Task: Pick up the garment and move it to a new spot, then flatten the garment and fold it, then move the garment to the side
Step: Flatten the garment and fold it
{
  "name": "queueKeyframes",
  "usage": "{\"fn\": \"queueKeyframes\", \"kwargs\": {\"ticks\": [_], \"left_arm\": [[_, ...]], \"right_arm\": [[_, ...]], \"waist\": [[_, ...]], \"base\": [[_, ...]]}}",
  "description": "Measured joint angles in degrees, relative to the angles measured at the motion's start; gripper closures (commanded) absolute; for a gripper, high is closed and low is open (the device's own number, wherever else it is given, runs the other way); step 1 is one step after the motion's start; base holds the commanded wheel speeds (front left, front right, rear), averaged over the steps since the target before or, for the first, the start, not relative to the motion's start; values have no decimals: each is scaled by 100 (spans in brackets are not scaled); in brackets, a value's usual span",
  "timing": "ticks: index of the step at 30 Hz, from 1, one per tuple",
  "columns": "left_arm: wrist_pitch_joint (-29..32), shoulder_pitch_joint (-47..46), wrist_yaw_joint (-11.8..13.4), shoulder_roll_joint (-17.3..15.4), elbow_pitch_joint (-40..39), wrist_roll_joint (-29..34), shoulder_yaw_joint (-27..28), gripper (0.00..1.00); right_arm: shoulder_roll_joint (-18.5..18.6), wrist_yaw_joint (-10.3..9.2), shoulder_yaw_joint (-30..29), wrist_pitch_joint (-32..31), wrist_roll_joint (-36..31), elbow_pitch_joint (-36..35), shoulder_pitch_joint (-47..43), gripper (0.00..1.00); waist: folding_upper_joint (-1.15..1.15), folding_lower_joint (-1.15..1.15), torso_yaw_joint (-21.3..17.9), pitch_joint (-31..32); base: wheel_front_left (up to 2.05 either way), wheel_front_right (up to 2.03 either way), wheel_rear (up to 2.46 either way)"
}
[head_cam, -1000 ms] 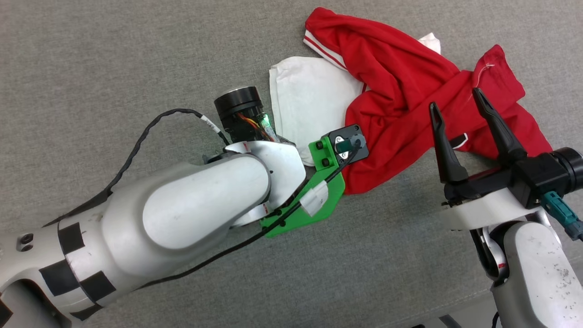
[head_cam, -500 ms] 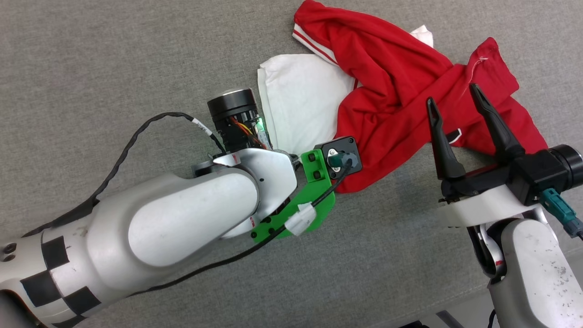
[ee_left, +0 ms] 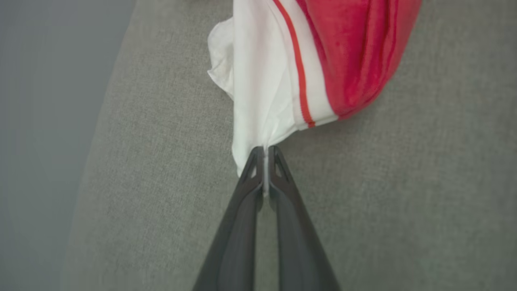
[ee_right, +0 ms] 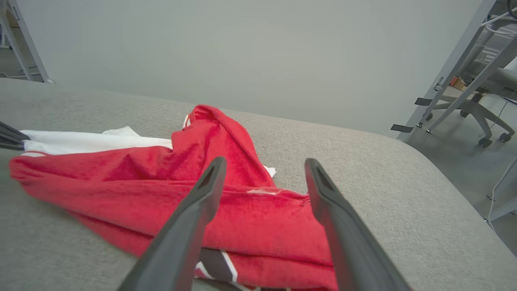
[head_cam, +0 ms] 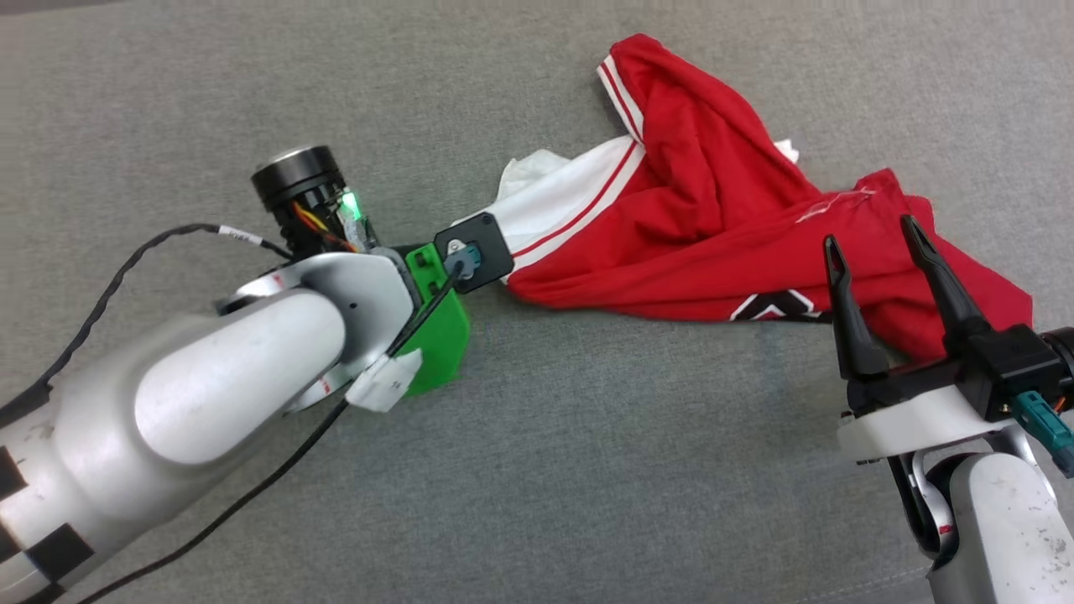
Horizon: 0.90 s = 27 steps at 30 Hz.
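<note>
Left gripper (ee_left: 265, 151): fingers pressed together, pinching the white sleeve edge of the garment (head_cam: 713, 252). Right gripper (head_cam: 870, 231): fingers spread above the red end, gripping nothing. Garment lies bunched and drawn out between both grippers, toward the far right of the grey padded surface (head_cam: 587, 461). Step judged: flattening. Next move likely requires a second grasp on the red end, then a lift.
</note>
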<state>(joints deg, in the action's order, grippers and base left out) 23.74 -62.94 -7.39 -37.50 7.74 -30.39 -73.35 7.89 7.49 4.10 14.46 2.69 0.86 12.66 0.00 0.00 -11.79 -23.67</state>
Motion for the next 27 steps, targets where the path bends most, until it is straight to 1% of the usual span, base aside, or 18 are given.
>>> {"fn": "queueKeyframes", "kwargs": {"ticks": [2, 4, 7, 14, 17, 19, 22, 25, 26, 27], "left_arm": [[-164, 243, 64, -112, 63, -3, -4, 100], [-283, 483, 201, -223, 78, -5, -8, 100], [-466, 884, 480, -401, 76, -127, 10, 100], [-839, 1912, 1136, -777, 70, -641, 118, 100], [-975, 2279, 1363, -892, 26, -894, 180, 100], [-1060, 2505, 1504, -956, -2, -1062, 220, 100], [-1170, 2758, 1631, -998, -18, -1232, 267, 100], [-1299, 2885, 1761, -983, -24, -1290, 311, 100], [-1381, 2934, 1814, -955, -25, -1338, 344, 98], [-1457, 2982, 1875, -924, -22, -1407, 378, 13]], "right_arm": [[13, 0, -13, 1, -2, 3, -83, 0], [24, 0, -34, 0, -8, 5, -144, 0], [30, 0, -86, 1, -22, 4, -249, 0], [33, 0, -179, -1, -43, -5, -483, 0], [33, 0, -230, -9, -43, -15, -564, 0], [31, 0, -261, -11, -43, -19, -612, 0], [21, 0, -283, -23, -43, -22, -692, 0], [19, 0, -314, -67, -43, -21, -730, 0], [20, 0, -324, -80, -43, -16, -738, 0], [21, 0, -328, -87, -43, -16, -745, 0]], "waist": [[0, 0, 117, 121], [0, 0, 225, 227], [0, 0, 389, 382], [0, 0, 743, 654], [0, 0, 841, 739], [0, 0, 889, 790], [0, -1, 931, 844], [0, 0, 960, 901], [0, -1, 969, 927], [0, 0, 976, 951]], "base": [[0, 0, 0], [0, 0, 0], [0, 0, 0], [0, 0, 0], [0, 0, 0], [0, 0, 0], [0, 0, 0], [0, 0, 0], [0, 0, 0], [0, 0, 0]]}}
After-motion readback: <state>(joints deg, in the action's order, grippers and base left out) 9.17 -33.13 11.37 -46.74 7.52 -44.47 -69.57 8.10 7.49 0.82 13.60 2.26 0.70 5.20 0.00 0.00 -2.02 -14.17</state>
